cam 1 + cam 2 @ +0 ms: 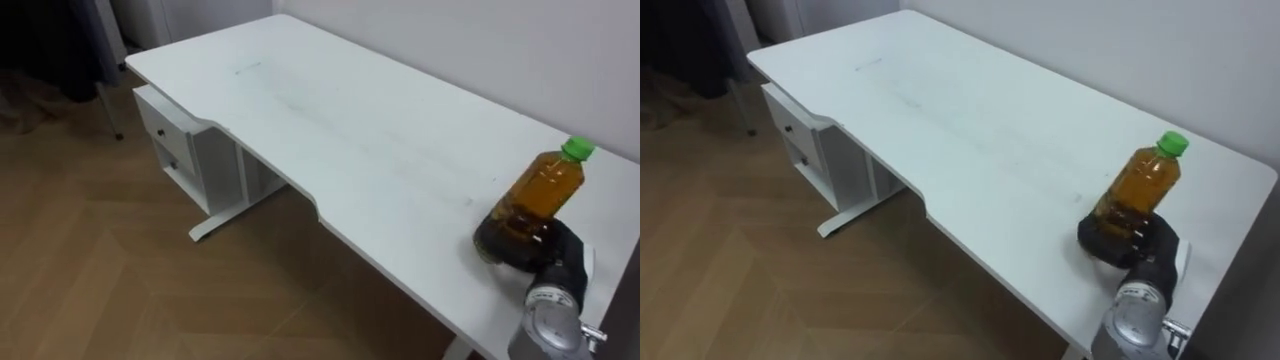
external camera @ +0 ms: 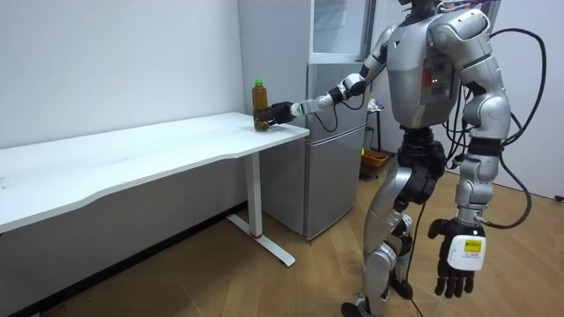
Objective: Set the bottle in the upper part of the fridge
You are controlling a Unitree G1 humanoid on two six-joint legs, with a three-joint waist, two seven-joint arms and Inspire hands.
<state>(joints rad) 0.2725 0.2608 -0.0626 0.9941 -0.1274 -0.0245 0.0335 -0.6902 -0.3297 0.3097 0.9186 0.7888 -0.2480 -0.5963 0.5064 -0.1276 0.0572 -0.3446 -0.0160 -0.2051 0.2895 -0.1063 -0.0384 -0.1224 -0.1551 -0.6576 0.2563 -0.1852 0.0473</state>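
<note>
**Left eye view: bottle held low at the table's end**

The right hand (image 1: 532, 245) was seen closed round the lower part of the bottle (image 1: 541, 190). Its dark fingers were wrapped about the base, while the green cap and the amber upper half stood free above the hand. The bottle was held upright on the table (image 1: 330, 130), with the table's edge just beside the hand. Whether the bottle had been raised off the surface could not be told.

The step in hand was judged to be the taking up of the bottle. A firm hold and a straight lift were judged to be needed, since so low a hold left the tall upper part free to tip. The bottle was best kept upright until it was clear of the edge.

In the room view the fridge (image 2: 339, 132) was seen just beyond the hand, past the table's end, so only a short carry was thought necessary. Whether its upper door stood open could not be made out.

The left hand (image 2: 458, 264) was hung low at the robot's side, fingers relaxed and nothing held.
</note>
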